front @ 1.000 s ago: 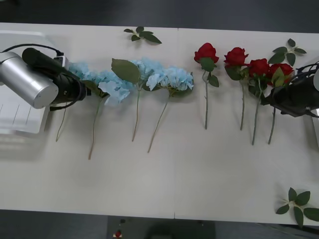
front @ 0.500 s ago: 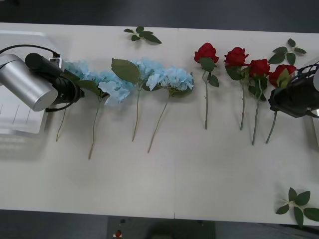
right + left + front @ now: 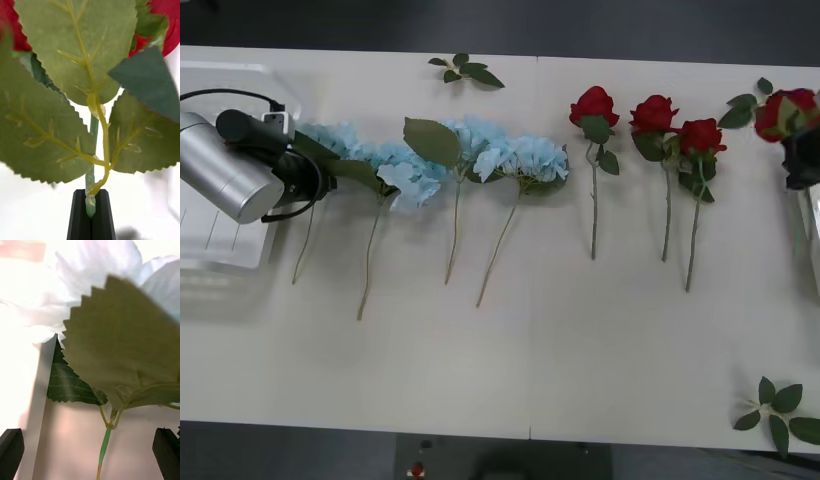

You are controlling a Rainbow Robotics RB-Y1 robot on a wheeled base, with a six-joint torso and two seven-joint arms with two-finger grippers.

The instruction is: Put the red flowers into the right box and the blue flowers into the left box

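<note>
Across white table [image 3: 580, 340] in front view: left gripper [image 3: 308, 172] sat over leftmost of blue flowers [image 3: 480, 155], beside left box [image 3: 220, 255]. Three red flowers [image 3: 594, 105] lay in row; fourth rose [image 3: 784, 112] rode lifted at right edge with right gripper [image 3: 802, 160], near right box [image 3: 812, 235]. Right wrist view: black fingers [image 3: 78, 213] clamped on green stem [image 3: 90, 180], leaves above. Left wrist view: fingers [image 3: 11, 450] spread wide apart, stem [image 3: 104, 444] between, untouched.

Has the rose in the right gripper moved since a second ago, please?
Yes. The red rose, clamped in the right gripper, was lifted out of the row, away from the third rose, toward the table's right edge.
</note>
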